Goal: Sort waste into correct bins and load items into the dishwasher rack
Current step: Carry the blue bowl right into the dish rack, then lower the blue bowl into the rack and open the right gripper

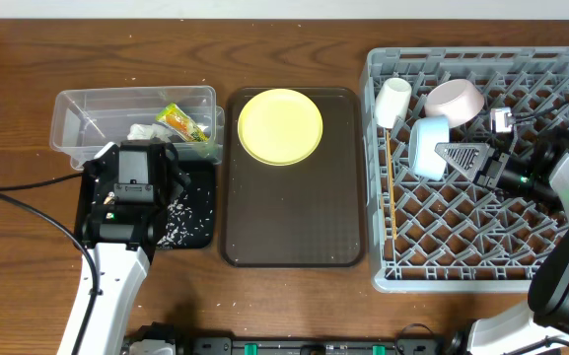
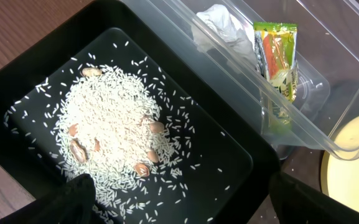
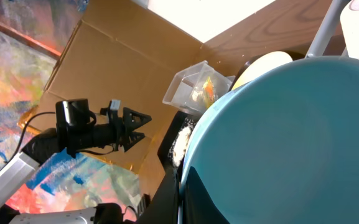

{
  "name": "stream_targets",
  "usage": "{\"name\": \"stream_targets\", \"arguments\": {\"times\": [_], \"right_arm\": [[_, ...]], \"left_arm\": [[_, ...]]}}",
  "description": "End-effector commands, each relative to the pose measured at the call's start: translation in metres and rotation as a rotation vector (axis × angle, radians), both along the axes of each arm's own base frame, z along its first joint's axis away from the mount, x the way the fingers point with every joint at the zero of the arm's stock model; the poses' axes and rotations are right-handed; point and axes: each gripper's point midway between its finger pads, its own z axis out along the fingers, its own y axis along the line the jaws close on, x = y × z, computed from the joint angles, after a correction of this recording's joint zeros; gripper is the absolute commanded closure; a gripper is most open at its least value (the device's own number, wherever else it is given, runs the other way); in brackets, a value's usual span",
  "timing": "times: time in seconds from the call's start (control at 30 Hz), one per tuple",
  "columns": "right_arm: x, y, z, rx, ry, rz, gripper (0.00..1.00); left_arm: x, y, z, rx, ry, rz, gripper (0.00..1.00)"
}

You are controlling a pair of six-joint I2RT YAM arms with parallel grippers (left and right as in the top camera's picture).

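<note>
My left gripper (image 1: pixel 138 150) (image 2: pixel 179 202) is open and empty, hovering over the black tub (image 1: pixel 201 212) (image 2: pixel 229 143), which holds loose rice (image 1: pixel 177 219) (image 2: pixel 111 118) and a few brown nuts. The clear tub (image 1: pixel 77 113) (image 2: pixel 328 74) holds the green-and-orange wrapper (image 1: pixel 183 123) (image 2: pixel 275 53) and the white scrap (image 1: pixel 146 130) (image 2: pixel 219 25). My right gripper (image 1: pixel 444 154) (image 3: pixel 182 186) is shut on the rim of the light blue bowl (image 1: pixel 424 143) (image 3: pixel 291 137), on edge in the grey rack (image 1: pixel 462 281). The whitish bowl (image 1: pixel 455 99), white cup (image 1: pixel 393 101) and chopsticks (image 1: pixel 389 187) are in the rack.
The yellow plate (image 1: pixel 280 125) (image 2: pixel 356 168) lies at the far end of the dark brown tray (image 1: pixel 294 217), between the tubs and the rack. A few rice grains lie around the pile in the black tub. A black cable runs at the left.
</note>
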Motion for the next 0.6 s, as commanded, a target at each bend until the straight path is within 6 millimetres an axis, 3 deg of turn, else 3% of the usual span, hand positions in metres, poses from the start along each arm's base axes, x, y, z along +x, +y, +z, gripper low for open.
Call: {"name": "stream_targets", "arguments": {"times": [0.0, 0.27, 0.57], "right_arm": [[-0.003, 0.006, 0.008, 0.028, 0.003, 0.011, 0.99], [-0.004, 0.026, 0.006, 0.004, -0.019, 0.075, 0.99], [-0.007, 0.025, -0.017, -0.107, 0.053, 0.084, 0.99]], "left_arm": [[0.005, 0.000, 0.008, -0.009, -0.023, 0.005, 0.08], [0.005, 0.000, 0.008, -0.009, -0.023, 0.005, 0.08], [0.005, 0.000, 0.008, -0.009, -0.023, 0.005, 0.08]]}}
